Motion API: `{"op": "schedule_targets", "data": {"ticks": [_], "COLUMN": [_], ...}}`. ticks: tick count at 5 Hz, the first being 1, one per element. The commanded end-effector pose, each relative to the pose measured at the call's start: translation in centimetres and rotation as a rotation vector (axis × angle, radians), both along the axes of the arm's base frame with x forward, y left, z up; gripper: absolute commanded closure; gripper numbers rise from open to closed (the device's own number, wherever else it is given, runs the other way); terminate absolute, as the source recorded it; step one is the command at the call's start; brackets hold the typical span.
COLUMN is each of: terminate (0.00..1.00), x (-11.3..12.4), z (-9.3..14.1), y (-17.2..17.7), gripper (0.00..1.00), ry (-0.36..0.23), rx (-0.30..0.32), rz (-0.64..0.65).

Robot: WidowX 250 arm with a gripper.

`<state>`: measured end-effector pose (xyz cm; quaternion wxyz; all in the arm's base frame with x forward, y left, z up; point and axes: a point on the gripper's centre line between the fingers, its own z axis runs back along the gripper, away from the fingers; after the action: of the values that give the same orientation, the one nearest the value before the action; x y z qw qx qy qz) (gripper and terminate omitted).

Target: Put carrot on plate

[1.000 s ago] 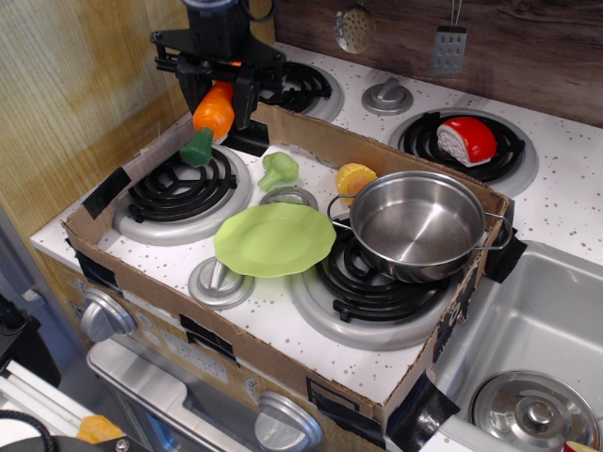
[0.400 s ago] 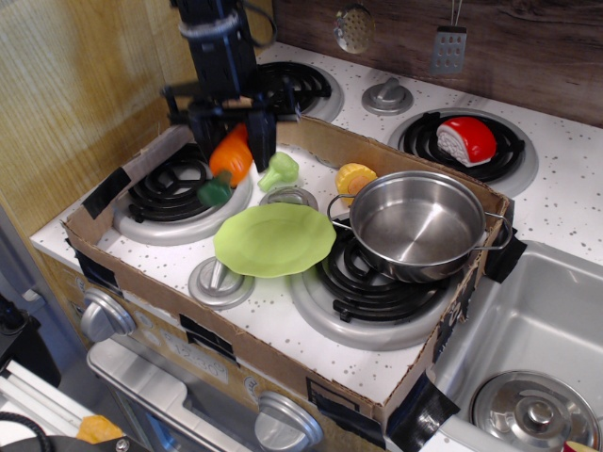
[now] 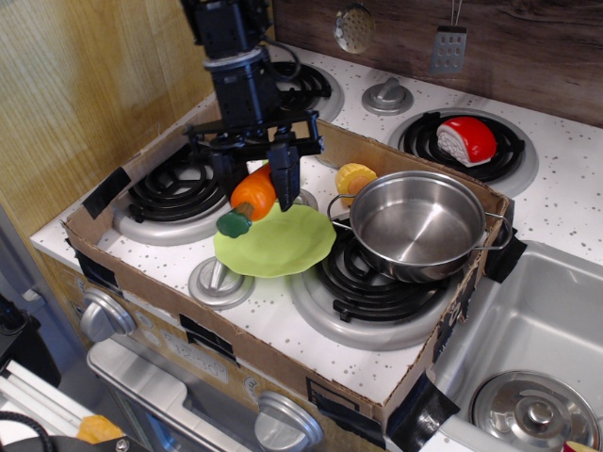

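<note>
My gripper (image 3: 256, 169) is shut on the carrot (image 3: 250, 199), a bright orange toy with a dark green stub that points down and to the left. It hangs tilted over the back left rim of the lime-green plate (image 3: 283, 244), just above it. The plate lies between the front left burner and the steel pot. The arm comes down from the top of the view and hides the light green broccoli behind the carrot.
A steel pot (image 3: 419, 224) stands on the front right burner, right of the plate. A small yellow-orange toy food (image 3: 354, 177) lies behind it. A cardboard wall (image 3: 236, 353) rings the stove top. A red and white toy (image 3: 467, 139) sits on the back right burner. A sink (image 3: 546, 330) is at right.
My gripper has carried the carrot from above the back left corner forward, right and down, until it hangs over the plate's rim. The plate and pot have not moved.
</note>
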<state>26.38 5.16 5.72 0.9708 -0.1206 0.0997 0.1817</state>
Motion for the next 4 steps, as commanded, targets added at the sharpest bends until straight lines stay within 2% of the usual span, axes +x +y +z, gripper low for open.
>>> {"op": "schedule_targets", "data": {"ticks": [1, 2, 3, 4], "terminate": [0.0, 0.0, 0.0, 0.0], "x": [-1.2, -1.0, 0.4, 1.4], "z": [0.3, -0.6, -0.7, -0.7], "y": [-1.1, -1.4, -1.4, -1.4], "gripper": [1.0, 1.0, 1.0, 1.0], "ry": [-0.008, -0.045, -0.086, -0.087], "rx": [0.046, 0.043, 0.063, 0.055], "rz": [0.155, 0.15, 0.121, 0.082]}}
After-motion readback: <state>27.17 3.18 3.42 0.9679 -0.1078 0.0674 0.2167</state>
